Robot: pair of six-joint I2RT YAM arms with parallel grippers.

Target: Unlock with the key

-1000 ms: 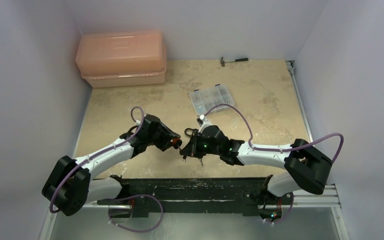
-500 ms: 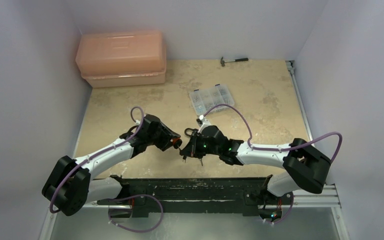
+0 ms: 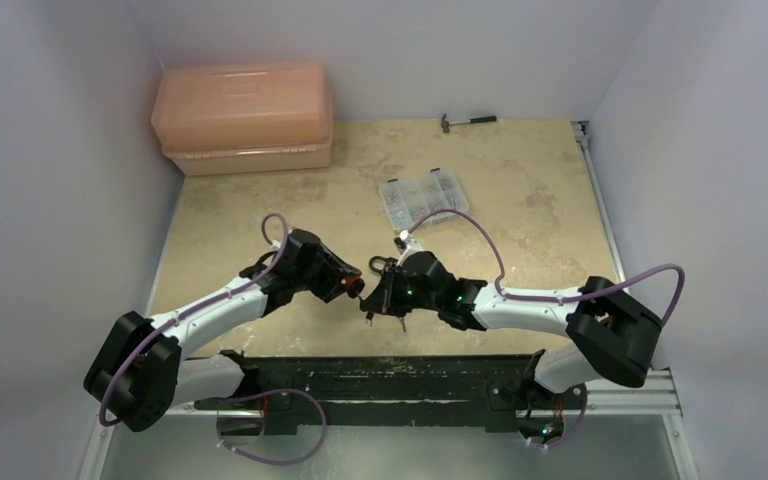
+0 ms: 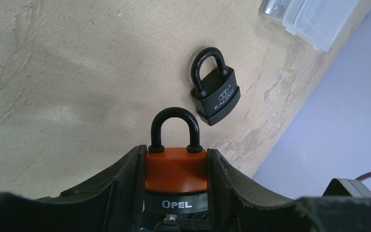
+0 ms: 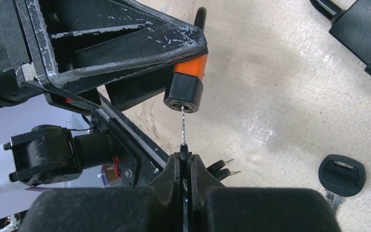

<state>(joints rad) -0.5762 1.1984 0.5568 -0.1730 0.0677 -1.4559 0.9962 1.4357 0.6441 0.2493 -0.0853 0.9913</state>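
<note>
To do this well, I should hold the key [image 5: 183, 126] dead in line with the keyhole, push straight in, then twist. My right gripper [image 5: 183, 155] is clenched on the key's head. The blade tip, just ahead, meets the underside of the orange padlock [image 5: 188, 77]. My left gripper [image 4: 176, 152] clamps that padlock's body.
</note>
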